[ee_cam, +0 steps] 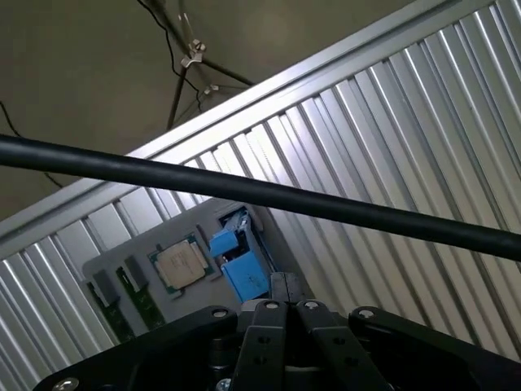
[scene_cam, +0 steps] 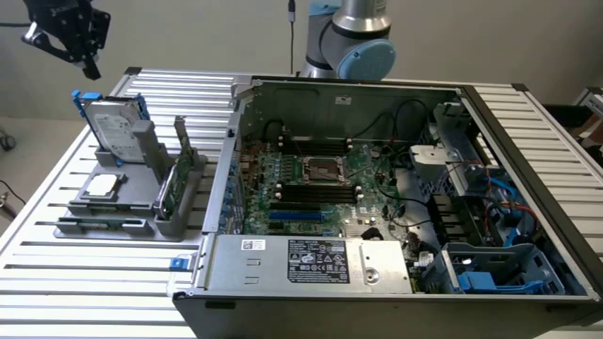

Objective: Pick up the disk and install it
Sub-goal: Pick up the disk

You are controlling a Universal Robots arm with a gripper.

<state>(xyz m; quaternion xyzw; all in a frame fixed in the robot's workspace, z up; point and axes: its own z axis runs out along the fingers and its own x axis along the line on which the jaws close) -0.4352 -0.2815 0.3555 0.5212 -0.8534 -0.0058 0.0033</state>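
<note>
The disk (scene_cam: pixel 113 129) stands on edge in a grey holder (scene_cam: pixel 123 212) on the slatted table, at the exterior view's left; it is silver-grey metal with a white label in a blue carrier. My black gripper (scene_cam: pixel 90 69) hangs a little above it near the table's far corner, fingers shut and holding nothing. In the wrist view the shut gripper (ee_cam: pixel 283 285) points down at the disk (ee_cam: pixel 242 265), seen edge-on as a blue frame just below.
The holder also carries a square silver chip (scene_cam: pixel 102 185) and an upright green card (scene_cam: pixel 177 180). An open computer case (scene_cam: pixel 396 191) with a motherboard and blue drive bays (scene_cam: pixel 485 279) takes up the middle and right. A black cable (ee_cam: pixel 244 191) crosses the wrist view.
</note>
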